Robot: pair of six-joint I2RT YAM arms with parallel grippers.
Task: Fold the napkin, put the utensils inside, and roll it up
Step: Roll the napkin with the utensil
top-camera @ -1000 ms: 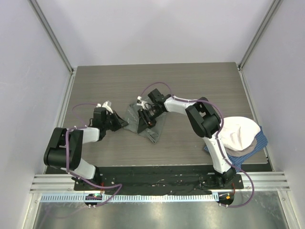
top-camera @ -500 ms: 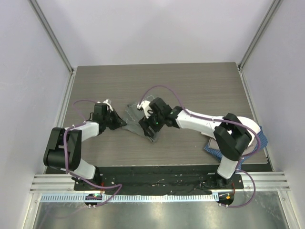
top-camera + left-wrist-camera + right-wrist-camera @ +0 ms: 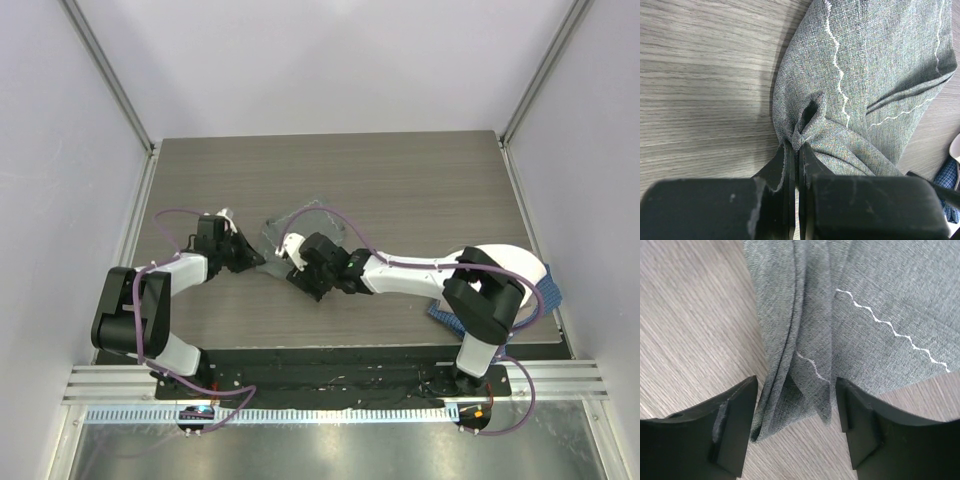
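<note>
Napkin [image 3: 875,60], grey-green weave, wavy pale stitching, puckered, pinched by left gripper [image 3: 793,149]; right gripper [image 3: 796,392] wide astride seemingly layered folds.

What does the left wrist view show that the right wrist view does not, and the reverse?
Only the left wrist view: the left gripper shut on a bunched fold of the napkin, and a corner of the blue checked cloth. Only the right wrist view: the right gripper open, astride folded napkin layers. Both: the grey-green napkin with wavy pale stitching on the wooden table.
</note>
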